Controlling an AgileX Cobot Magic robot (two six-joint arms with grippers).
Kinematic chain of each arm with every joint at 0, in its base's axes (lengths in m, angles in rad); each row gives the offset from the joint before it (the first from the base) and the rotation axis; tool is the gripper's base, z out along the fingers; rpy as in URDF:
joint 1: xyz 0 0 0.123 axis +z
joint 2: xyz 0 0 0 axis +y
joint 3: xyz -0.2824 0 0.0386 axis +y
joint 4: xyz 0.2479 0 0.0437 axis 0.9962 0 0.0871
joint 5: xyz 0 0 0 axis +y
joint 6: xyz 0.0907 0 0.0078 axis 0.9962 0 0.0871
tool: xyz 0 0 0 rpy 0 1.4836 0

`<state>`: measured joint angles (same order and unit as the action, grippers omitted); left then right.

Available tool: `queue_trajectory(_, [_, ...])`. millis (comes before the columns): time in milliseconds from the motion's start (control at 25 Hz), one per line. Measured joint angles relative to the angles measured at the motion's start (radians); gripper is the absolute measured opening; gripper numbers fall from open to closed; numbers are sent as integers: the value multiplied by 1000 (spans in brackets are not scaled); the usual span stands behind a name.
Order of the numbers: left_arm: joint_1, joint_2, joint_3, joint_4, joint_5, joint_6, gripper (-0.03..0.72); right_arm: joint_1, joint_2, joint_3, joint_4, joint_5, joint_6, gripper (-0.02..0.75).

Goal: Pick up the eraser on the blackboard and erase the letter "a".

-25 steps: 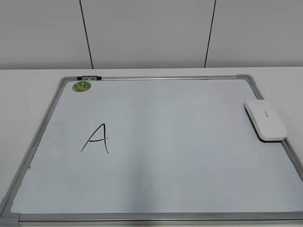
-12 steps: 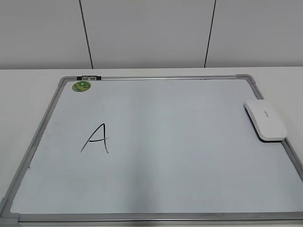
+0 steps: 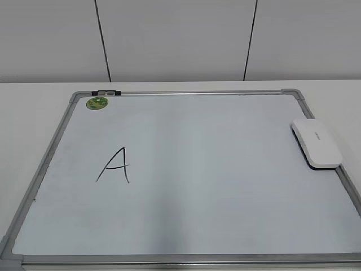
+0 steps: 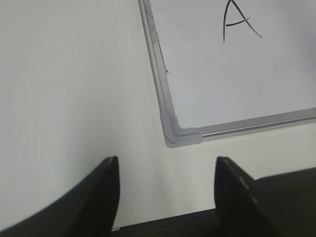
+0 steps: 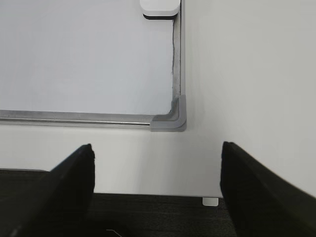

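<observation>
White eraser (image 3: 316,143), exterior view: I see it at the blackboard (image 3: 186,257) right edge, long axis running from far-left to near-right, lying over the frame there.
Letter (image 3: 114,166), exterior view: capital "A" on the left half, upright, well apart from the eraser; bare board between them.
Left wrist view: left gripper (image 4: 165,190) fingers spread, over table just off the board's near-left corner.
Right wrist view: right gripper (image 5: 158,185) fingers apart, off the near-right corner; eraser (image 5: 159,7) at the top edge.

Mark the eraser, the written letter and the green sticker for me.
eraser (image 3: 316,143), exterior view, middle of its white top.
letter (image 3: 115,165), exterior view, on its crossbar.
green sticker (image 3: 97,103), exterior view, its centre.
</observation>
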<state>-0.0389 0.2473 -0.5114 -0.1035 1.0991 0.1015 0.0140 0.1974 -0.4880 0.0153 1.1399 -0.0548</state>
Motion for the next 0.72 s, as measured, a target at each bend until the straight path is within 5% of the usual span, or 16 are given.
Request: queue_trajectory(720, [4,-125,0,0,-2,0,338,-26,-45,0,4,-3,2,587])
